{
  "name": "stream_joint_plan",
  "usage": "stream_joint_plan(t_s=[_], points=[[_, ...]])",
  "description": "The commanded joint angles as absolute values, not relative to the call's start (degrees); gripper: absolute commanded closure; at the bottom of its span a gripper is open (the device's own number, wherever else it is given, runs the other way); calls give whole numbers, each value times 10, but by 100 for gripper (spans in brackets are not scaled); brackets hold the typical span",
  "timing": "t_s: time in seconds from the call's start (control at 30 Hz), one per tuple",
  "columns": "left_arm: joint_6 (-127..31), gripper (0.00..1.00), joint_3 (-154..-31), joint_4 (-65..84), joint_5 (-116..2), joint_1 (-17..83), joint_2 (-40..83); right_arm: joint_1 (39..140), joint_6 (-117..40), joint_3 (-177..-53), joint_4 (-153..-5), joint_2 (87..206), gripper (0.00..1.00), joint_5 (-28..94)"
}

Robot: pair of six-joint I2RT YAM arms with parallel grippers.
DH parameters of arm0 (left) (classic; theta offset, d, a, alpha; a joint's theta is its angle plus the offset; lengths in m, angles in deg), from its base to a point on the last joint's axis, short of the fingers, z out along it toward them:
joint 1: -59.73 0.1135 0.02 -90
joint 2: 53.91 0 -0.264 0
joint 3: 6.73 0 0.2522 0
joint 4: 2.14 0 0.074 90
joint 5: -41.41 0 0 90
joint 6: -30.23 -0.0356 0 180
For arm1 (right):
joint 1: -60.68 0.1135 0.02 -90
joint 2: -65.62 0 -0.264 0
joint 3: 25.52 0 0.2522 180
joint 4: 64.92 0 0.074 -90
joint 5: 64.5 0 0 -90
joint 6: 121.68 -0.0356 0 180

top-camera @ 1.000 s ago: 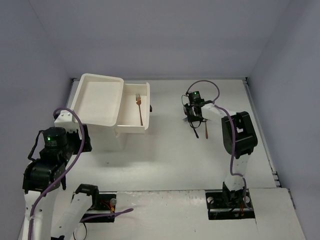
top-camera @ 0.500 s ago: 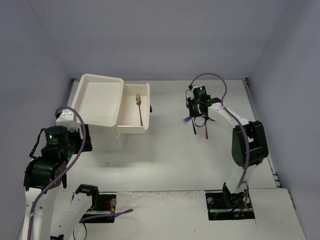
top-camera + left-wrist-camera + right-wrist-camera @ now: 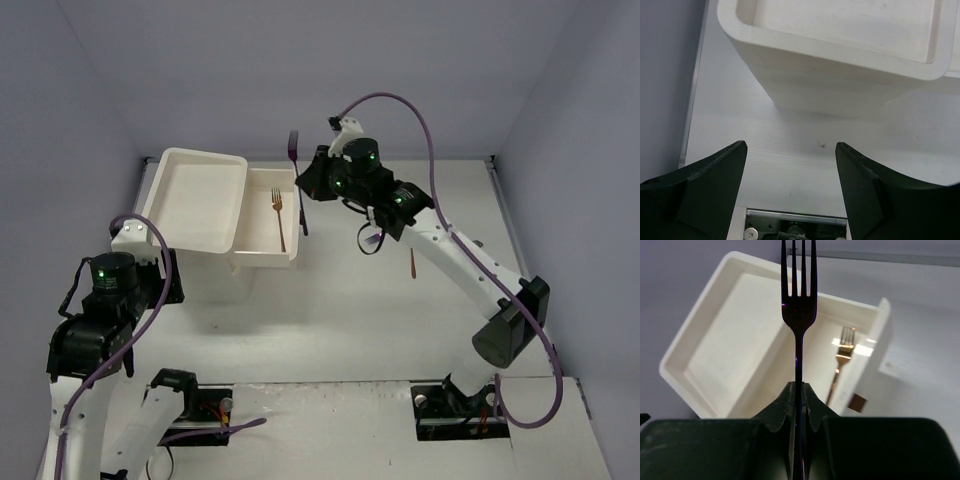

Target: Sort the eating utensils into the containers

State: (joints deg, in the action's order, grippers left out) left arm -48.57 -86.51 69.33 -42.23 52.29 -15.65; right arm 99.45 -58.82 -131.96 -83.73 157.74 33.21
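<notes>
At the lower left of the top view the left gripper [image 3: 790, 150] is spread wide with nothing between its fingers. It faces the near wall of the white drawer unit [image 3: 840, 75] and hangs above the bare table [image 3: 340, 310].

To the right of centre, a slim copper-coloured utensil [image 3: 412, 262] lies on the table, its long axis running up and down the frame. It is too small to tell its kind.

Farther up, the right arm reaches from the lower right toward the upper middle. The right gripper [image 3: 798, 405] is clamped on the handle of a dark purple fork [image 3: 297, 185]. In the wrist view the fork stands in line with the fingers, tines pointing straight away from them. From above its long axis runs nearly up and down the frame, tines toward the top, handle end toward the bottom.

The fork is over the right-hand end of the open drawer [image 3: 258, 215], by the small brown handle [image 3: 856, 402]. The drawer floor therefore lies just left of the fork and below it. A gold fork [image 3: 279, 218] lies there already, roughly parallel to the held one with its tines also toward the top. Placing the held fork likely needs a short shift left and down, and the right arm is much the nearer.
</notes>
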Motion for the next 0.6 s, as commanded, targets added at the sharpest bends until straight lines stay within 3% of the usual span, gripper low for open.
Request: stream_joint_plan(t_s=[0.0,0.2,0.27,0.37,0.57], points=[[-475,31,-887,679,-411,521,-145,1032,-677,-1382,-758,1633,100,298],[-476,31,-887,680,-411,519,-141,1062,-698,-1432,-746,1712,96,284],[-475,31,-887,680,-411,520,-143,1067,-701,-1442,-745,1733,89,282],[-475,31,-887,679,-411,520,-146,1069,-688,-1451,-745,1742,71,278],[-474,31,-887,679,-411,520,-148,1059,-597,-1419,-751,1682,55,231]])
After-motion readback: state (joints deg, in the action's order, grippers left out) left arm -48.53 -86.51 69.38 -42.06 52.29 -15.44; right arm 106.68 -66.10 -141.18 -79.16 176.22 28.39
